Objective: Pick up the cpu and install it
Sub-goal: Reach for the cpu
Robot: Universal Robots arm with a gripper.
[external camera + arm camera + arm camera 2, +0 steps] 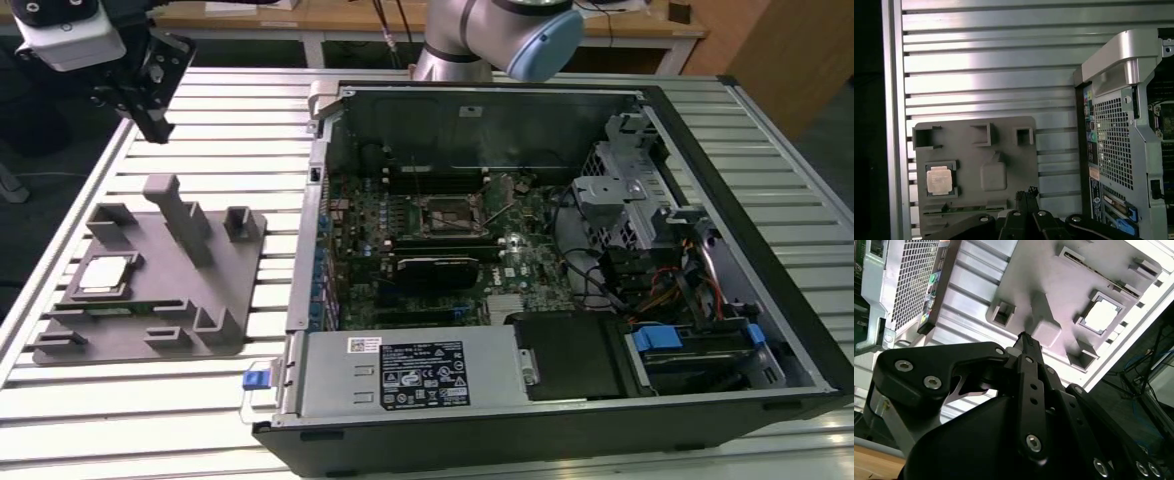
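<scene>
We see the gripper [158, 128] hanging above the slatted table [240, 120], its fingers pressed together and empty. The cpu [107, 275] lies flat in a recess of the grey holder [200, 300], well apart. We judge it light, stiff and fragile underneath; best pinched by opposite edges

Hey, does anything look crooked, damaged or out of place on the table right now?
Nothing stands out. The cpu lies flat and square in its recess on the grey holder. The open computer case lies squarely beside the holder. The gripper hangs above the holder with nothing in it.
</scene>
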